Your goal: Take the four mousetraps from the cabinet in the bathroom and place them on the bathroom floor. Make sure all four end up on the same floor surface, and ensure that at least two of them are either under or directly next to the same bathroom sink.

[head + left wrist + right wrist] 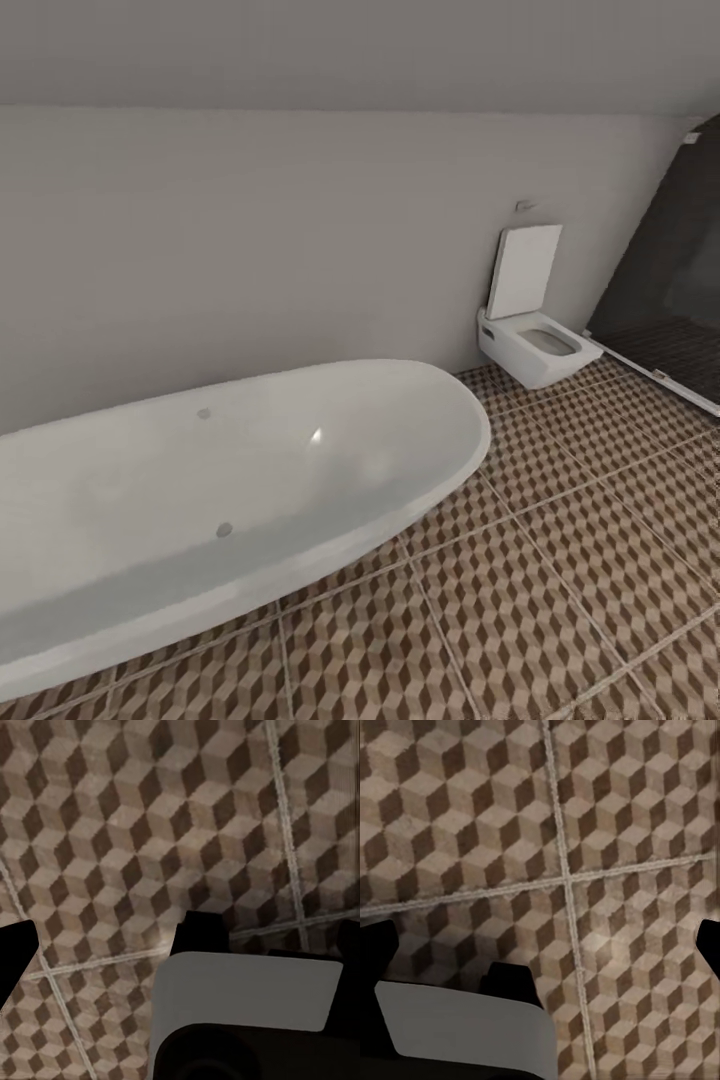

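The bathroom floor (560, 560) of brown, beige and grey cube-pattern tiles spreads across the lower right of the head view. The mousetraps, the cabinet and the sink are out of view. In the left wrist view my left gripper (180, 949) hangs open over the tiled floor (150, 832), its black fingertips (11, 960) at the picture's two sides with nothing between them. My right gripper (540, 945) is likewise open over the floor (472, 810), its fingertips (375, 945) wide apart and empty.
A long white bathtub (200, 500) lies along the grey wall at the left. A white wall-hung toilet (535, 335) with its lid up stands at the back right. A dark glass shower (680, 290) borders the right edge. A grey and black part of my body (247, 1005) sits below each gripper.
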